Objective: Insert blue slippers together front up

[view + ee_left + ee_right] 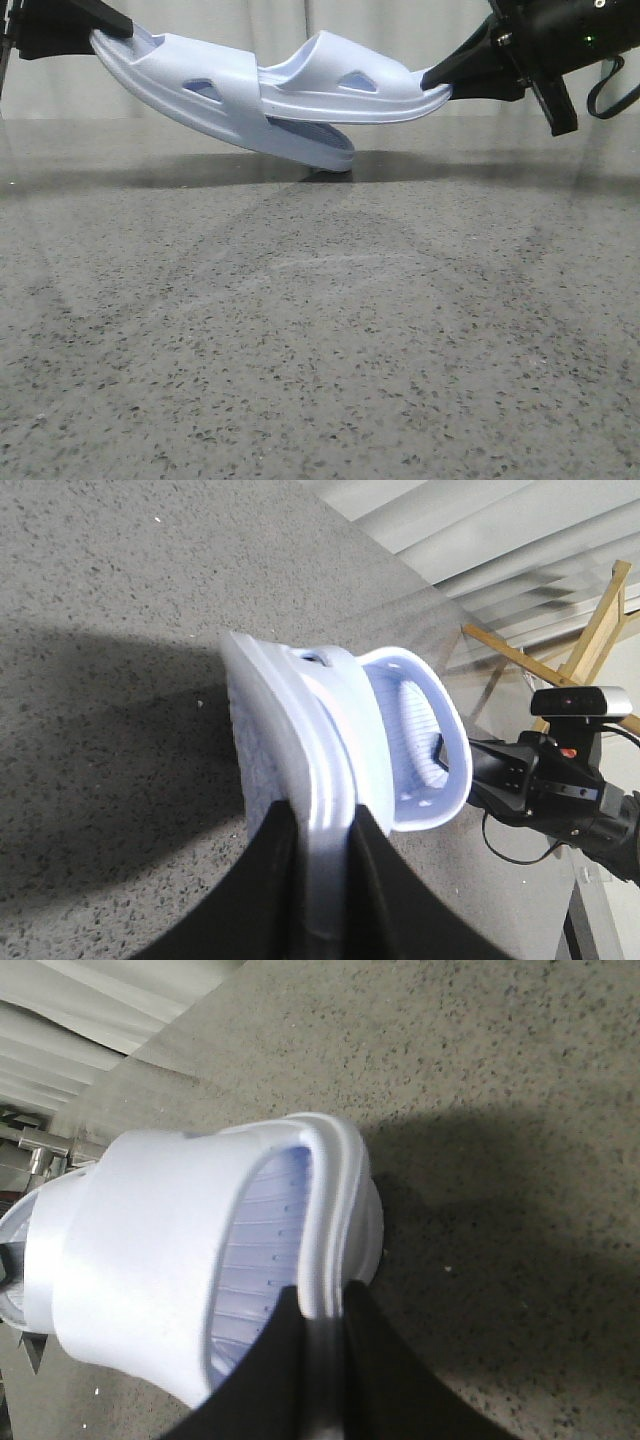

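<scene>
Upper frame: our left gripper (118, 28) and right gripper (437, 78) each pinch a blue slipper (215, 95), half-nested; next we push them fully together.

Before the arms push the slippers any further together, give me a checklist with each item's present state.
1. Left gripper clamped on the left slipper toe rim: ok.
2. Right gripper clamped on the right slipper toe rim: ok.
3. Right slipper's heel threaded under the left slipper's strap: ok.
4. Both straps facing up: ok.
5. Left slipper's heel clear of the table: cannot tell; it sits very low.
6. Slippers level with each other: not ok; the left tilts downward.
</scene>
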Tool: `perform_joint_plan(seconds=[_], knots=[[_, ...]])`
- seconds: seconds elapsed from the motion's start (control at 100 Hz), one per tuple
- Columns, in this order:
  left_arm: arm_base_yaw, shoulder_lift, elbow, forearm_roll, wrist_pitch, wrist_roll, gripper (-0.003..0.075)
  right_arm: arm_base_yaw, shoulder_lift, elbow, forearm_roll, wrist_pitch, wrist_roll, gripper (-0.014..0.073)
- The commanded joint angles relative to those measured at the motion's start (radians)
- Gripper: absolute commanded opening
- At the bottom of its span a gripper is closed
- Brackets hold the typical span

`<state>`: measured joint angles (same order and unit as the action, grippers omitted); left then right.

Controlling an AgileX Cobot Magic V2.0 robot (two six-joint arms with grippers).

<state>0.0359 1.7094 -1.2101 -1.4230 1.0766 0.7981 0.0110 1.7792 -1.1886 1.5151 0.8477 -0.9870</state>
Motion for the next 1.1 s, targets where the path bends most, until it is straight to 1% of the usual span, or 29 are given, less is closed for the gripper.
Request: perform_joint_plan(seconds=[0.0, 0.1, 0.17, 0.24, 0.29, 0.31, 0.36, 0.41, 0.46, 0.5, 0.63, 0.73, 0.87, 0.94, 0.98, 1.01, 1.06, 1.08, 1.09], knots=[[-0.006, -0.035, -0.026, -0.083, 0.191, 0.007, 0.0016, 0.01, -0.052, -0.036, 0.041, 0.222, -0.015, -0.0029], [0.024, -0.035, -0.028, -0.055, 0.191, 0.007, 0.0024, -0.034, -0.052, -0.036, 0.036, 0.275, -0.015, 0.0076], [0.046, -0.039, -0.028, -0.032, 0.191, 0.02, 0.0068, -0.074, -0.052, -0.036, 0.036, 0.318, -0.015, 0.0125], [0.062, -0.044, -0.028, -0.004, 0.191, 0.032, 0.0159, -0.118, -0.052, -0.036, 0.036, 0.361, -0.015, 0.0136], [0.072, -0.048, -0.028, 0.013, 0.191, 0.043, 0.0264, -0.149, -0.052, -0.036, 0.036, 0.386, -0.015, 0.0136], [0.075, -0.05, -0.028, 0.021, 0.191, 0.043, 0.0293, -0.162, -0.052, -0.036, 0.036, 0.398, -0.015, 0.0136], [0.083, -0.052, -0.028, 0.036, 0.191, 0.043, 0.0405, -0.194, -0.052, -0.036, 0.036, 0.424, -0.015, 0.0136], [0.09, -0.058, -0.028, 0.059, 0.191, 0.043, 0.0479, -0.225, -0.052, -0.036, 0.036, 0.452, -0.015, 0.0136], [0.1, -0.062, -0.028, 0.074, 0.191, 0.043, 0.052, -0.257, -0.052, -0.036, 0.032, 0.463, -0.015, 0.0136], [0.107, -0.067, -0.028, 0.087, 0.191, 0.043, 0.0529, -0.283, -0.054, -0.036, 0.019, 0.463, -0.015, 0.0136], [0.147, -0.088, -0.028, 0.107, 0.191, 0.043, 0.0528, -0.356, -0.072, -0.036, -0.033, 0.463, -0.015, 0.0136], [0.188, -0.105, -0.03, 0.105, 0.191, 0.043, 0.0519, -0.393, -0.081, -0.036, -0.055, 0.463, -0.001, 0.0136], [0.244, -0.132, -0.057, 0.111, 0.191, 0.043, 0.044, -0.398, -0.081, -0.036, -0.063, 0.463, 0.004, 0.0136], [0.264, -0.152, -0.08, 0.111, 0.191, 0.045, 0.0372, -0.398, -0.082, -0.036, -0.056, 0.463, 0.004, 0.0136], [0.274, -0.163, -0.096, 0.111, 0.188, 0.05, 0.0315, -0.398, -0.086, -0.036, -0.054, 0.463, 0.004, 0.0136], [0.28, -0.176, -0.107, 0.111, 0.188, 0.057, 0.027, -0.398, -0.088, -0.036, -0.052, 0.457, 0.004, 0.0134], [0.288, -0.196, -0.123, 0.111, 0.179, 0.078, 0.0165, -0.4, -0.095, -0.037, -0.045, 0.45, 0.004, 0.0121], [0.292, -0.205, -0.128, 0.111, 0.173, 0.083, 0.0137, -0.402, -0.1, -0.037, -0.044, 0.448, 0.004, 0.0111], [0.292, -0.208, -0.131, 0.111, 0.171, 0.088, 0.0108, -0.401, -0.103, -0.039, -0.044, 0.445, 0.004, 0.0101]])
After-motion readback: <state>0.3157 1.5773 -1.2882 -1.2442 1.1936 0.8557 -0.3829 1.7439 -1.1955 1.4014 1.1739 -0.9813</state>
